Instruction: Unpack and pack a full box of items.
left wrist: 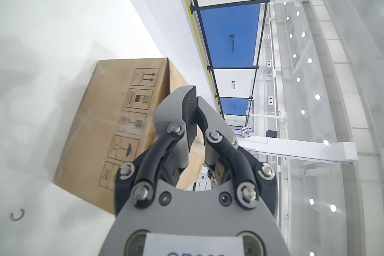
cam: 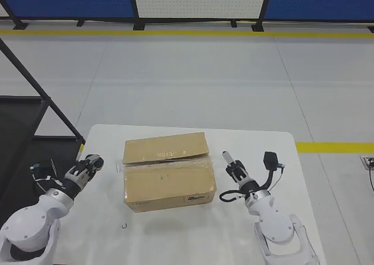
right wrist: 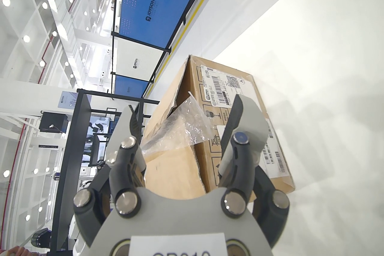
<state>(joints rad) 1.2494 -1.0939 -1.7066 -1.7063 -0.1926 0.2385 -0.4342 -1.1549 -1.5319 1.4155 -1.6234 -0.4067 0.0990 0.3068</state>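
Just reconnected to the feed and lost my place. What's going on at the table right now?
A cardboard box sits on the white table between the two arms, flaps folded over its top. The left gripper, shut, is off one end. The right gripper, open, faces the other end, where a loose piece of clear plastic sticks out. Neither touches the box. A small open ring lies on the table by the box's front.

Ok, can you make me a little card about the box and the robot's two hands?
cardboard box: mid-table, flaps folded down, one slightly raised
table: white
clear plastic film: loose at a box end
left gripper: shut, beside one end
right gripper: open, empty, facing the other end
open ring: on the table, near a box corner
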